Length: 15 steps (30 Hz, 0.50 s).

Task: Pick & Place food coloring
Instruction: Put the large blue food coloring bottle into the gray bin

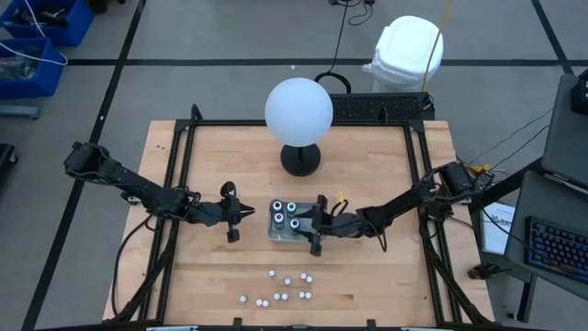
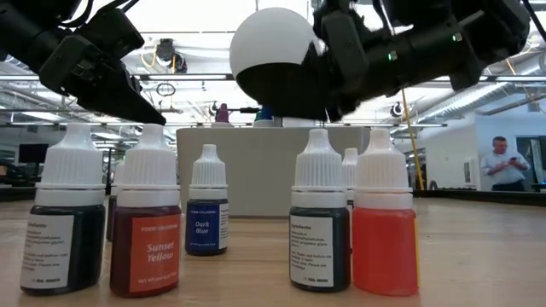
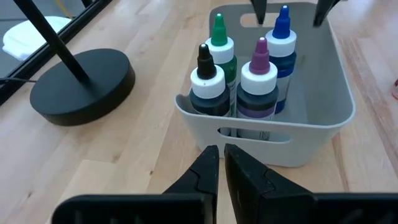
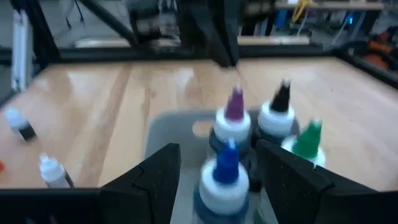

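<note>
Four food coloring bottles [image 3: 249, 81] with black, green, purple and blue tips stand upright in a pale bin [image 3: 323, 118] at the table's middle [image 1: 289, 221]. Several small white-capped bottles [image 1: 285, 287] stand on the wood near the front edge and fill the low view [image 2: 145, 230]. My left gripper [image 3: 221, 155] is shut, a short way left of the bin and pointing at its wall [image 1: 246, 213]. My right gripper [image 4: 221, 168] is open over the bin's right end. Its fingers stand on either side of the blue-tipped bottle [image 4: 225, 177] without touching it.
A white globe lamp [image 1: 299, 110] on a black round base [image 3: 81, 84] stands just behind the bin. A black frame [image 1: 184, 138] runs along the table's left, right and far sides. Bare wood lies between the bin and the small bottles.
</note>
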Tool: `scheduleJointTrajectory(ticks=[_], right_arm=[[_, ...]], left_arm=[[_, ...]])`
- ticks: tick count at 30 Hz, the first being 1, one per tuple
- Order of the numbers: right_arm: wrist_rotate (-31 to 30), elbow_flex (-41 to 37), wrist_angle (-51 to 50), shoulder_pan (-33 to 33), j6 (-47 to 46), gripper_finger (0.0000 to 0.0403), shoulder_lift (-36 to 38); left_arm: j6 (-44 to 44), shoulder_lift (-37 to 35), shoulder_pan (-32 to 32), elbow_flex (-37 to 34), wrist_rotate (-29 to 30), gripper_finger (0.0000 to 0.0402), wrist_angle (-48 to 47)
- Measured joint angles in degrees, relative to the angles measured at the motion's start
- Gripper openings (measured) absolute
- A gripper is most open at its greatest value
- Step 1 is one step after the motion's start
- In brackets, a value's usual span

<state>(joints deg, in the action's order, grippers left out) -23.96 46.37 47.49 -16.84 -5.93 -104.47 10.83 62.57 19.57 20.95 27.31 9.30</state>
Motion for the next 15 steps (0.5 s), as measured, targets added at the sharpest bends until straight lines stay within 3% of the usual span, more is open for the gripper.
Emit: scheduleJointTrajectory(ticks=[7, 15], right_arm=[[-0.16, -0.04, -1.07, -0.09, 3.11, 0.0201, 0.92], [-2.83, 0.02, -16.65, -1.77, 1.33, 0.0201, 10.81]], left_arm=[[-0.04, 0.0, 0.0, 0.0, 0.0, 0.0035, -0.02], [0.33, 0.0, 0.0, 0.0, -1.74, 0.0035, -0.1]])
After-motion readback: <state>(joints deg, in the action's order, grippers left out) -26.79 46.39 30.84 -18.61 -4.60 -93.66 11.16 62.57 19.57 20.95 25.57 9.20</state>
